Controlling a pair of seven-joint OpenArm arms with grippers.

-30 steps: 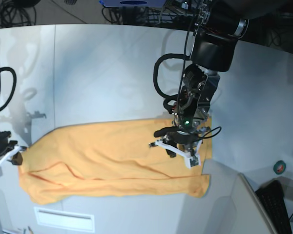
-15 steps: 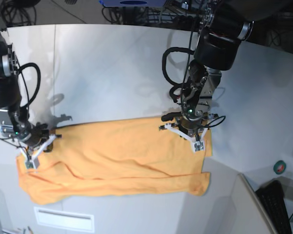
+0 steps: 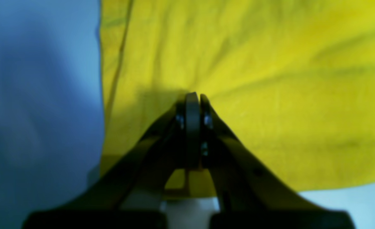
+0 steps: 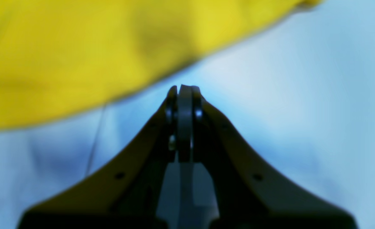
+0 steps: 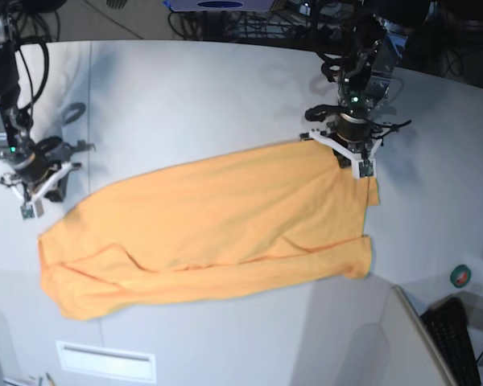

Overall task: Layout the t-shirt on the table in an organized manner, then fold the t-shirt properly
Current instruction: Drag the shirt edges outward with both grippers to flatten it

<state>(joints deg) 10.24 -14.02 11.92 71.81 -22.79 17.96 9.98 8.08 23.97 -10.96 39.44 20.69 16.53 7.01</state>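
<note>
Smooth white table [image 5: 185,96], rumpled t-shirt [image 5: 217,225]

Plain light orange t-shirt [image 5: 217,221], white-grey table [image 5: 185,96] with thin dark seam

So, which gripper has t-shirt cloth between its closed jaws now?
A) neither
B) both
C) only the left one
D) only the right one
C: the left gripper is shut with the t-shirt puckering at its tip, while the right gripper is shut over bare table, apart from the cloth.
</note>
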